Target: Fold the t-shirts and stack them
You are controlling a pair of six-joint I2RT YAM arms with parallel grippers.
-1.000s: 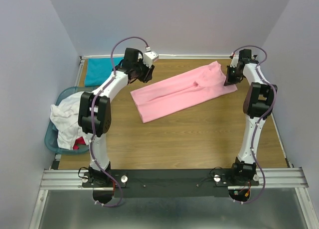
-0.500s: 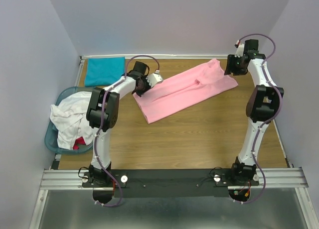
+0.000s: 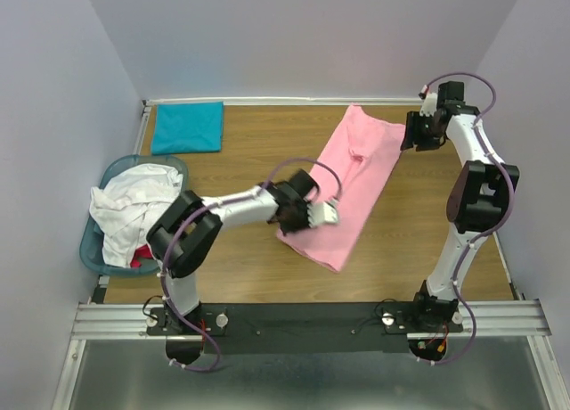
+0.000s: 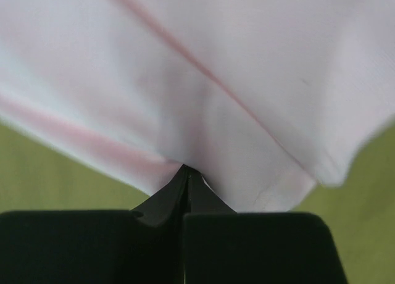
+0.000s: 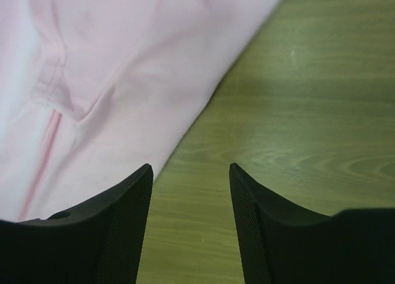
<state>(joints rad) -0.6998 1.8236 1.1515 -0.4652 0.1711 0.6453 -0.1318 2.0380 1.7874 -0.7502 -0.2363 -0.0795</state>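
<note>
A light pink t-shirt [image 3: 352,183], folded into a long strip, lies slantwise from the far right toward the near middle of the table. My left gripper [image 3: 294,223] is shut on the strip's near left edge. In the left wrist view the jaws [image 4: 187,171] meet with pink cloth [image 4: 247,80] pinched between the tips. My right gripper [image 3: 412,135] stands open just right of the shirt's far end. Its fingers [image 5: 188,170] hold only bare wood between them, with the pink cloth [image 5: 111,80] to their left. A folded teal t-shirt [image 3: 187,127] lies at the far left corner.
A light-blue basket [image 3: 96,254] at the table's left edge holds crumpled white t-shirts [image 3: 134,205] over something red. The wooden table [image 3: 240,285] ends at grey walls on the left, back and right. A black rail [image 3: 303,316] with the arm bases runs along the near edge.
My left gripper shut on the pink shirt's left end and pulled it toward the near side, swinging the strip round. My right gripper opened and let go of the far end.
</note>
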